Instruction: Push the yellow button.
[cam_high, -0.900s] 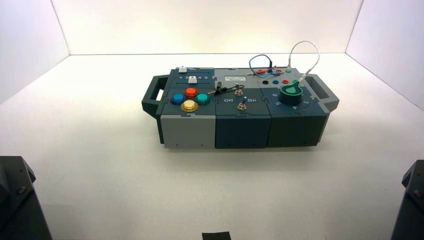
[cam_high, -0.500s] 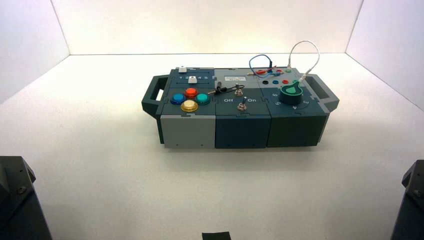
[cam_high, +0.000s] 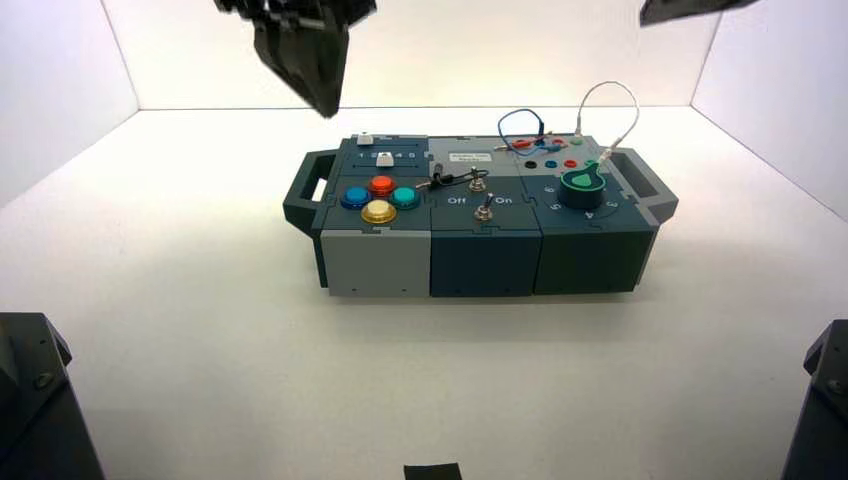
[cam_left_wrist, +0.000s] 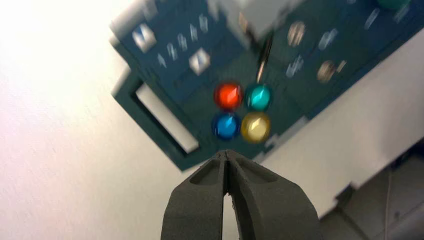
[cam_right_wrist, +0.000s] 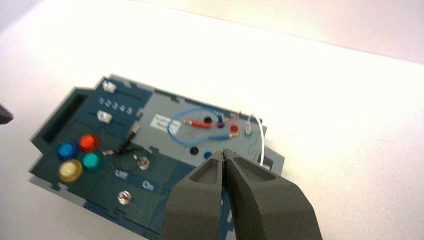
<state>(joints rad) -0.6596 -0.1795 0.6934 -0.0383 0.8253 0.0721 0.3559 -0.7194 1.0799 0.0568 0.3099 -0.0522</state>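
Note:
The yellow button (cam_high: 378, 211) is a glossy gold dome at the front of a cluster of four round buttons on the left end of the box (cam_high: 380, 262). It also shows in the left wrist view (cam_left_wrist: 255, 127) and the right wrist view (cam_right_wrist: 70, 170). My left gripper (cam_high: 325, 106) hangs shut and empty high above the table, behind and left of the button cluster; its closed tips (cam_left_wrist: 226, 152) are well short of the button. My right gripper (cam_right_wrist: 223, 152) is shut and empty, high above the box's right part; only a piece of that arm (cam_high: 690, 8) shows in the high view.
Around the yellow button sit the orange-red button (cam_high: 382, 185), the blue button (cam_high: 354, 197) and the teal button (cam_high: 405, 197). Two toggle switches (cam_high: 484, 211), a green knob (cam_high: 581, 185), white sliders (cam_high: 384, 159) and looped wires (cam_high: 606, 110) lie on the box. Carry handles stick out at both ends.
Both arms have come into the high view at the top, the left one above and behind the box's left end. The box has not moved.

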